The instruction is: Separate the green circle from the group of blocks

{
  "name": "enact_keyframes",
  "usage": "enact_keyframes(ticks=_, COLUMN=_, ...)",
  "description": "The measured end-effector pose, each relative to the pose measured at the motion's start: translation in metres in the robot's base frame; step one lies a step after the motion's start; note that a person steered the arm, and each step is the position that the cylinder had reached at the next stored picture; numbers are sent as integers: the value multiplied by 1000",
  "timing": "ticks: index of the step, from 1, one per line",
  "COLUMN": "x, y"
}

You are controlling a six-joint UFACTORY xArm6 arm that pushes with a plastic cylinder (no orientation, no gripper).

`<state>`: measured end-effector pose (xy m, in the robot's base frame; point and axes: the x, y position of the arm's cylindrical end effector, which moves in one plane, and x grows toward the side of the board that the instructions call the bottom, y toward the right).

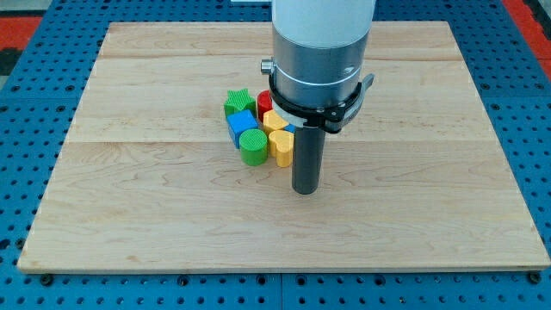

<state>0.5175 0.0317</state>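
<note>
The green circle (253, 147) sits at the bottom left of a tight group of blocks near the middle of the wooden board (129, 172). It touches a blue block (242, 124) above it and a yellow heart-shaped block (280, 147) to its right. A green star-shaped block (238, 102), a red block (264, 102) and another yellow block (274, 120) lie further up. A sliver of another blue block (290, 128) shows by the rod. My tip (306, 190) stands just right of and below the yellow heart, a short way right of the green circle.
The arm's grey body (318, 52) hangs over the group's right side and hides part of it. A blue perforated surface (26, 129) surrounds the board on all sides.
</note>
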Motion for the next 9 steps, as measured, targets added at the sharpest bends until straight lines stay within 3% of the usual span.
enact_keyframes(ticks=3, x=20, y=-17)
enact_keyframes(ticks=4, x=9, y=-57)
enact_keyframes(ticks=5, x=-21, y=-59)
enact_keyframes(ticks=7, x=-32, y=-26)
enact_keyframes(ticks=9, x=-62, y=-98)
